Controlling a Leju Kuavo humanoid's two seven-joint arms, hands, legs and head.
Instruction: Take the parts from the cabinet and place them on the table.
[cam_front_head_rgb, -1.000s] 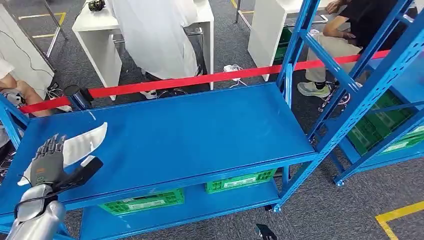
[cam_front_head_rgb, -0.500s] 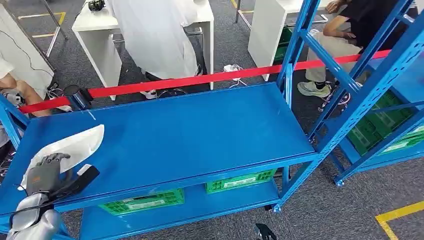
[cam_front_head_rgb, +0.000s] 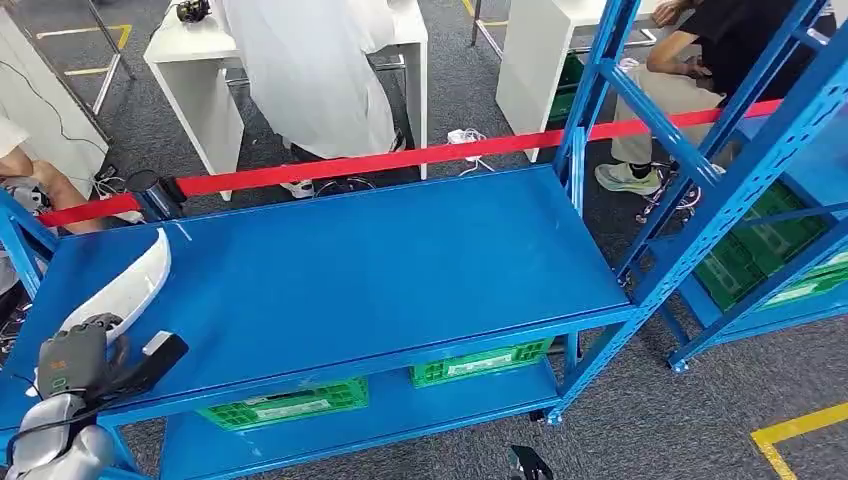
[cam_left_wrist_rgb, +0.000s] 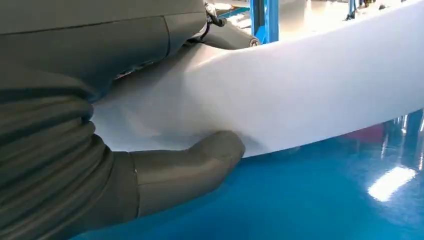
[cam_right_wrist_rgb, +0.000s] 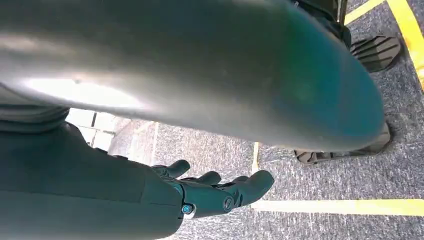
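Only begun: your left hand (cam_front_head_rgb: 75, 360) grips the curved white plastic part (cam_front_head_rgb: 135, 285) low over the blue metal shelf (cam_front_head_rgb: 380, 270), lifting pending; right hand (cam_right_wrist_rgb: 220, 192) hangs empty, fingers apart.

Grey carpet (cam_front_head_rgb: 700, 420) with yellow floor lines (cam_front_head_rgb: 790, 432) covers the room. A red barrier tape (cam_front_head_rgb: 400, 160) runs behind blue metal racks (cam_front_head_rgb: 690, 200) holding green crates (cam_front_head_rgb: 480, 362). White tables (cam_front_head_rgb: 200, 60) stand beyond, with people nearby.
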